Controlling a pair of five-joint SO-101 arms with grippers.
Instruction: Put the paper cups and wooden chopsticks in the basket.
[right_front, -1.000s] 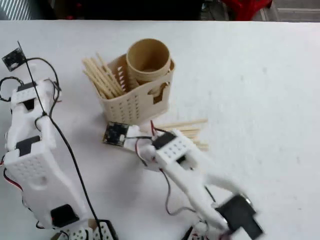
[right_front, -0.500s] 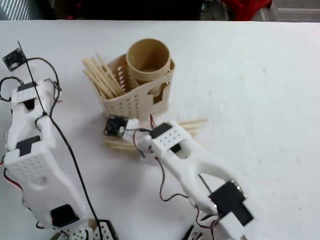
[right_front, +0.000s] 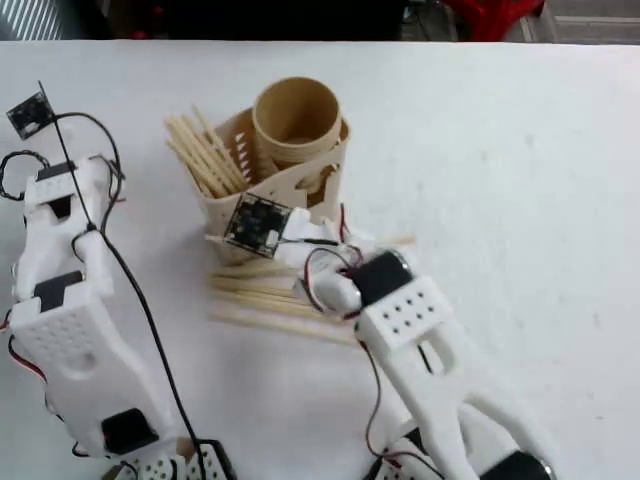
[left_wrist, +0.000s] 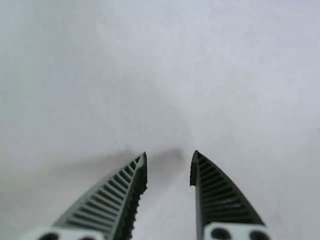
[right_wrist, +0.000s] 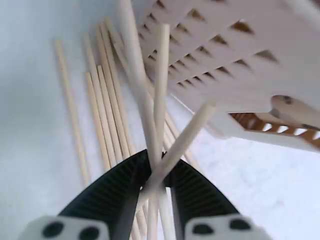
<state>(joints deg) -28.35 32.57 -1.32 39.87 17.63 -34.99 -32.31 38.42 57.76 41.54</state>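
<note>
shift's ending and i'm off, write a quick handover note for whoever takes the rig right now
Left gripper: open over bare table, holding nothing.
Right gripper: shut on a few held chopsticks, right at the basket.
Done: paper cup and a chopstick bundle sit in the basket.
To do: drop in the held chopsticks, then collect the loose chopsticks lying on the table in front of the basket.

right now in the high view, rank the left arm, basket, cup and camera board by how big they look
1. left arm, clearly largest
2. basket
3. cup, standing in the basket
4. camera board, smallest; it rides on the other arm nearer the camera, so it may look oversized
</note>
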